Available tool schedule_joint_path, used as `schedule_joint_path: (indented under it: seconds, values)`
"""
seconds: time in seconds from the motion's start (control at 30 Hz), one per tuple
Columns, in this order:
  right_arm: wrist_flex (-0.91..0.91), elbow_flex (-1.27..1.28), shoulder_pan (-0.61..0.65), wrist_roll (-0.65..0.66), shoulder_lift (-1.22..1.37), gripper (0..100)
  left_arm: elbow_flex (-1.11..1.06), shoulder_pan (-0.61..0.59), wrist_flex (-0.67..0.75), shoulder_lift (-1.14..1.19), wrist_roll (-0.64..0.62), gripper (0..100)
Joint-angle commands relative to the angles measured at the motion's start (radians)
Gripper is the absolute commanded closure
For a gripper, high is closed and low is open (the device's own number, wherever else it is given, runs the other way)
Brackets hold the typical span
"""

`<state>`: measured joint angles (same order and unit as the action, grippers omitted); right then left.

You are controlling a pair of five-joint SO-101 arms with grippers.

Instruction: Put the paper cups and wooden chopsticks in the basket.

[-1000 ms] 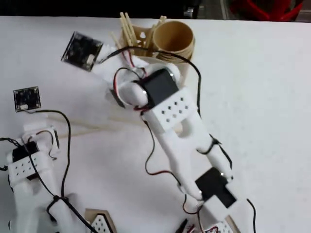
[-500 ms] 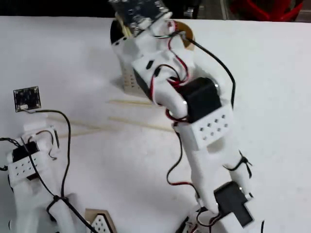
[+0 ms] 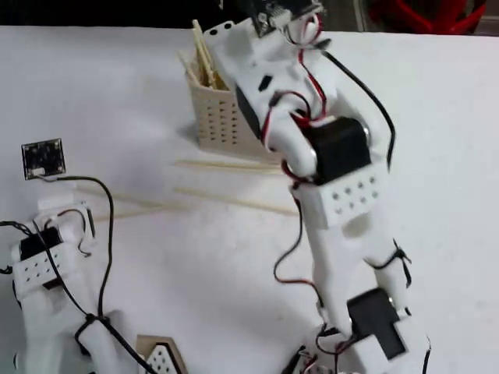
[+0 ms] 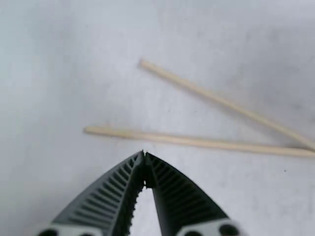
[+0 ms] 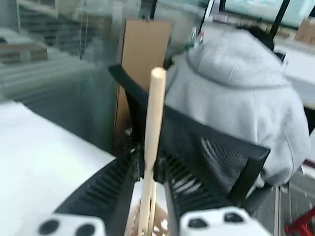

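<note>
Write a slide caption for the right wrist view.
Right gripper shut on a wooden chopstick, tip protruding past it.

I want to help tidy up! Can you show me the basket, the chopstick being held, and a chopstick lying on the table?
basket [image 3: 214, 125], high view, on its holed front wall.
held chopstick [image 5: 153, 113], right wrist view, on its shaft above the grip.
loose chopstick [image 4: 197, 141], left wrist view, on its middle.
</note>
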<state>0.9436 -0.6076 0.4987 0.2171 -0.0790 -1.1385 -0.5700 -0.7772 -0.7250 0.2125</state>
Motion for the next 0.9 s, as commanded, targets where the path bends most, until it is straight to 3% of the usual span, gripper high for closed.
schedule_joint_path:
  seconds: [0.0, 0.23, 0.4, 0.73, 0.87]
  values:
    - [-0.016, -0.008, -0.013, -0.009, 0.033, 98.1, 0.006, -0.007, 0.015, -0.021, -0.003, 98]
    - [-0.015, -0.011, -0.015, -0.018, 0.147, 97.0, -0.006, -0.007, 0.028, -0.025, -0.003, 98]
    - [0.031, -0.014, -0.028, -0.02, 0.163, 83.9, -0.012, -0.007, 0.04, -0.027, 0.031, 98]
    - [0.3, -0.043, 0.018, -0.006, 0.085, 83.7, -0.012, -0.007, 0.04, -0.027, 0.031, 98]
    - [0.447, -0.043, 0.085, 0.121, 0.085, 83.7, -0.012, -0.007, 0.04, -0.027, 0.031, 98]
